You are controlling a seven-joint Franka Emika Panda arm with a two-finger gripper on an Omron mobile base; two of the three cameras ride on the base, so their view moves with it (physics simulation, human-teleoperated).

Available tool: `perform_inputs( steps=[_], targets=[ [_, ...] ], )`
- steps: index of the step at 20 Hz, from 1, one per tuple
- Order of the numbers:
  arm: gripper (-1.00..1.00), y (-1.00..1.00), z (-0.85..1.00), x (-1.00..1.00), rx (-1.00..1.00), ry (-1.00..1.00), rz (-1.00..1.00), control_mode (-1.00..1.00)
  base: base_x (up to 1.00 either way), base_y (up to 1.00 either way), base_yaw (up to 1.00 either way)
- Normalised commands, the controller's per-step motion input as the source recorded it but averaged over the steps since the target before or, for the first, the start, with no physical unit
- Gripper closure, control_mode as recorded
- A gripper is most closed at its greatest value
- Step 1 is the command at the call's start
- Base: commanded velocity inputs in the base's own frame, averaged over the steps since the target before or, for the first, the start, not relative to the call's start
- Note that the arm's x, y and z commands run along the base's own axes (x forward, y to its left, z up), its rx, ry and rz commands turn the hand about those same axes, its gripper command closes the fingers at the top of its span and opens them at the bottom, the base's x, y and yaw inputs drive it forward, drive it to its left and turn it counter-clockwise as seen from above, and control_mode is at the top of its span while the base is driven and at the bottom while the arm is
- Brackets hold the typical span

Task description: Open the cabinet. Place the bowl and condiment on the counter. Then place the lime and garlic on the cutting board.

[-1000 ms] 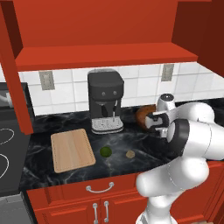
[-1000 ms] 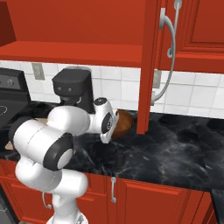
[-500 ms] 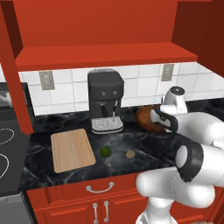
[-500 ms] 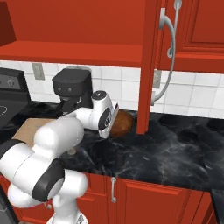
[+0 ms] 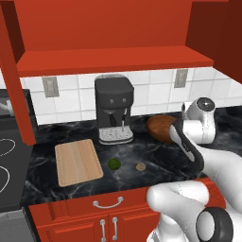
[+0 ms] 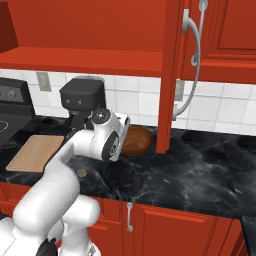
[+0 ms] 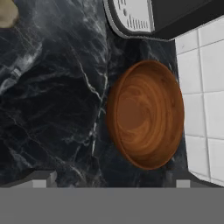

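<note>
The brown bowl point(image 7: 146, 113) stands upright on the black counter point(image 7: 52, 100) beside the tiled wall, just right of the coffee machine. My gripper point(image 7: 113, 180) hovers over it, open and empty, a fingertip on either side of the bowl's near rim. From the sides the bowl point(image 5: 159, 127) point(image 6: 138, 140) sits behind my white hand. The small dark condiment point(image 6: 136, 180) stands near the counter's front edge. The lime point(image 5: 114, 163) and the garlic point(image 5: 140, 166) lie on the counter right of the cutting board point(image 5: 78, 161). The cabinet point(image 5: 113, 59) is open, its right door point(image 6: 170, 75) swung out.
A black coffee machine point(image 5: 113, 111) stands against the backsplash, left of the bowl. A stove point(image 5: 7, 165) borders the counter on the left. The open right door hangs over the counter just right of the bowl. The left door point(image 5: 14, 85) also juts forward.
My hand has swung round over the bowl, which stays on the counter. The jaws have spread slightly wider.
</note>
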Motion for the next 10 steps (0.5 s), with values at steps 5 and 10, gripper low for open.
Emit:
perform_inputs(
  steps=[5,10],
  targets=[
    [-1.00,0.01,0.44,-0.47,0.00,-0.07,0.00,-1.00,0.00,0.00,0.00],
    [-1.00,0.06,0.48,-0.31,0.00,-0.01,0.00,-1.00,0.00,0.00,0.00]
  ],
)
